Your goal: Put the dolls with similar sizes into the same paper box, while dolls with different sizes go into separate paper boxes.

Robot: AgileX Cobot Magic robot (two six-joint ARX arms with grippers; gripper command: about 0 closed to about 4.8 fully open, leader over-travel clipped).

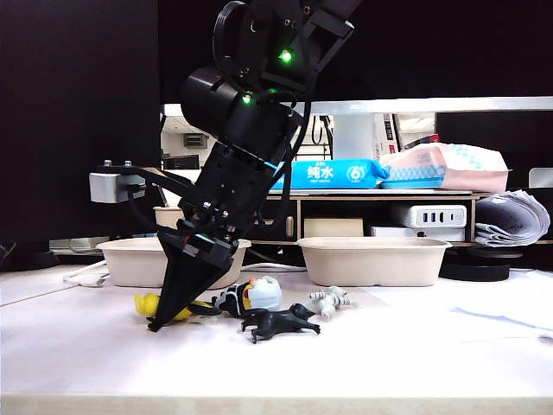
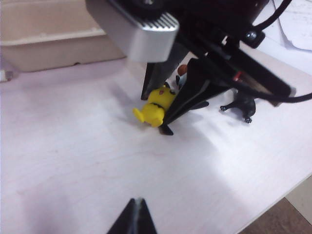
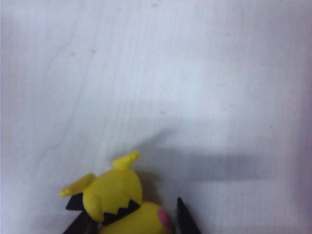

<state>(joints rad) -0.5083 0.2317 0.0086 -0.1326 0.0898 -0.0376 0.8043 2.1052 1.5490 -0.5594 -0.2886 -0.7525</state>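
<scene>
The yellow doll (image 1: pixel 151 304) (image 2: pixel 156 105) (image 3: pixel 122 200) lies on the white table in front of the left paper box (image 1: pixel 121 259) (image 2: pixel 48 39). My right gripper (image 1: pixel 160 322) (image 2: pixel 156 113) (image 3: pixel 126 214) reaches across to the left, pointing down, its jaws closed in on this doll from both sides. Beside it lie the blue, black and white doll (image 1: pixel 255 296), the black animal doll (image 1: pixel 281 323) (image 2: pixel 241 105) and the pale grey-green one (image 1: pixel 328 302). The right paper box (image 1: pixel 373 259) stands behind them. My left gripper (image 2: pixel 139 202) hangs shut and empty over bare table.
Behind the boxes a low shelf (image 1: pixel 380 197) carries tissue packs (image 1: pixel 333 173) and a white power strip (image 1: pixel 429 215). A stack of papers (image 1: pixel 514 220) lies at the far right. The table's front edge (image 1: pixel 276 399) runs well clear of the dolls.
</scene>
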